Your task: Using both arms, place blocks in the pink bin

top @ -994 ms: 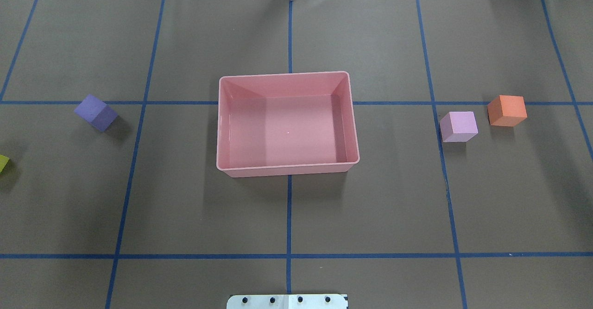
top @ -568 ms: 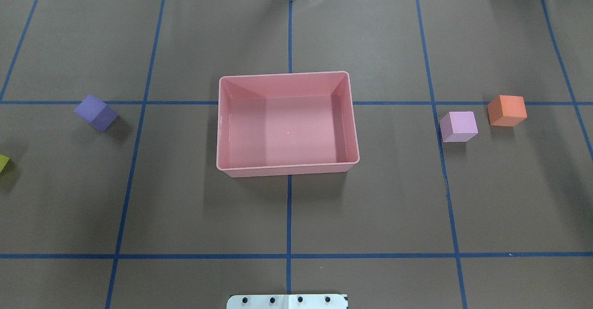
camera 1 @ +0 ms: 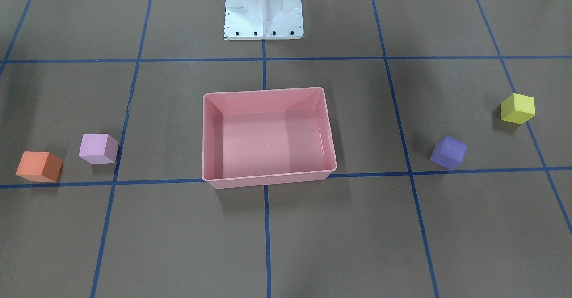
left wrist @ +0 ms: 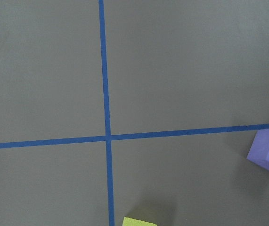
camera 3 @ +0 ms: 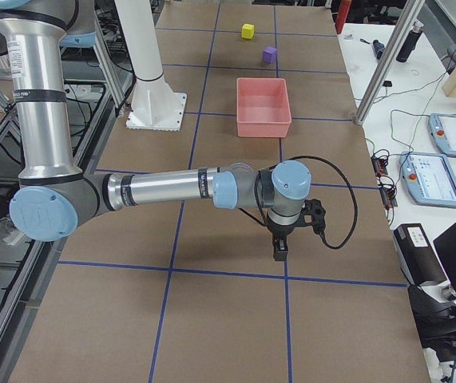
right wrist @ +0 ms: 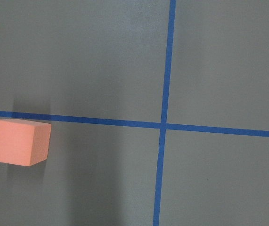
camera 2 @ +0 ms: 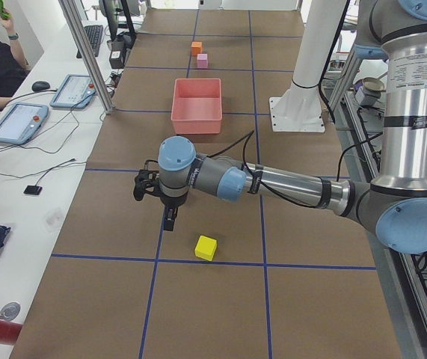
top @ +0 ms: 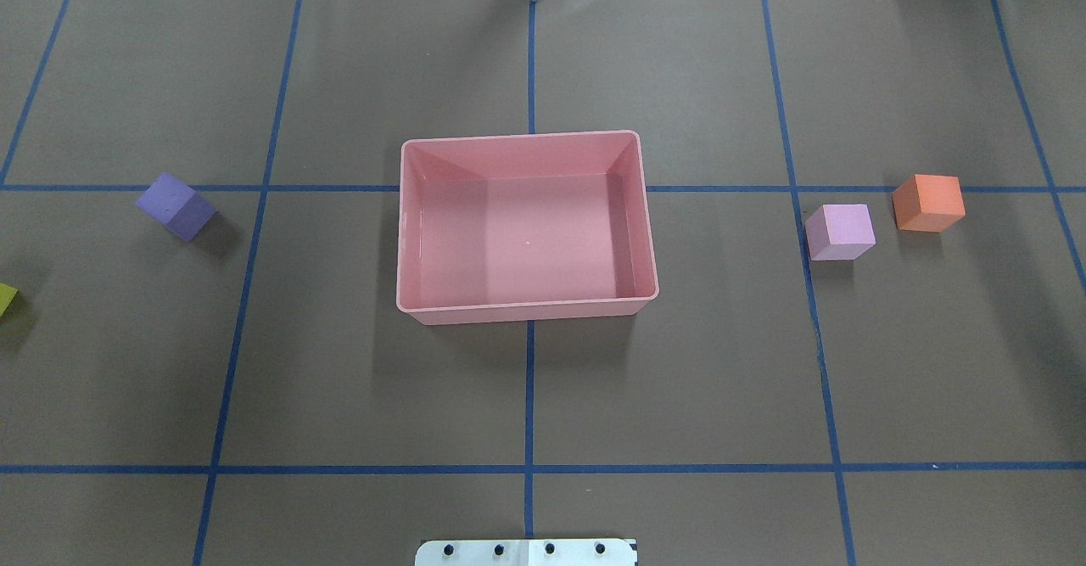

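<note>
Pink bin [top: 517, 135] sits mid-table [top: 679, 379], with purple block [top: 176, 206] and yellow block [camera 1: 517, 108] at its 9 o'clock, and light pink block [top: 839, 232] and orange block [top: 928, 203] near each other at 3. Left hand [camera 2: 169, 218] and right hand [camera 3: 279, 249]: apart. Gripping one neighbour may shove the other

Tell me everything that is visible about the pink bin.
The pink bin is a shallow rectangular tray of glossy salmon-pink plastic, with sloped walls and a rounded rim. It stands upright and empty at the middle of the brown table, over a crossing of blue tape lines. Only the table touches it.
</note>
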Available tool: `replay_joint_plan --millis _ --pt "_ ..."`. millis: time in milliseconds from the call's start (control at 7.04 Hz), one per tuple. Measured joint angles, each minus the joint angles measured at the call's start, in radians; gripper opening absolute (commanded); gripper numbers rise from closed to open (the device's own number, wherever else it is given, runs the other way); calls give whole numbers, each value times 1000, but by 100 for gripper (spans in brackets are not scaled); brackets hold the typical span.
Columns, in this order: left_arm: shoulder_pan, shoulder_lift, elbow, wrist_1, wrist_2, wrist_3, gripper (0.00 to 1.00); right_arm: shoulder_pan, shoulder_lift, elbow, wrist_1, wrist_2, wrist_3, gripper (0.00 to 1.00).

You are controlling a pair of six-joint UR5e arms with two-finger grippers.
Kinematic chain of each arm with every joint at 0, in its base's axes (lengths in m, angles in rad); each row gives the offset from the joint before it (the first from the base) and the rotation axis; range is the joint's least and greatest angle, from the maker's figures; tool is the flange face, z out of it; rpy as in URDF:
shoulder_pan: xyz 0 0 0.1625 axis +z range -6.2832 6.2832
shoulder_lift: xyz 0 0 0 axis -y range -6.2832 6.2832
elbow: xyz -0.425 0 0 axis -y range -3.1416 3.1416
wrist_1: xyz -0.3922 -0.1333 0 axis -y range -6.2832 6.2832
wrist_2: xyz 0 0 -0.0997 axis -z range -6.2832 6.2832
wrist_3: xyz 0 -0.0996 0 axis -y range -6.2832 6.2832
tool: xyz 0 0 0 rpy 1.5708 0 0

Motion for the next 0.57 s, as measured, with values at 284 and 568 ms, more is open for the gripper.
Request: replay_joint_plan --millis 284,568 --pt "115 109 3 -274 78 -161 98 0 -2 -3 0 0 0 100" --pt "234 159 39 -433 197 -229 99 0 -1 -4 0 0 0 100"
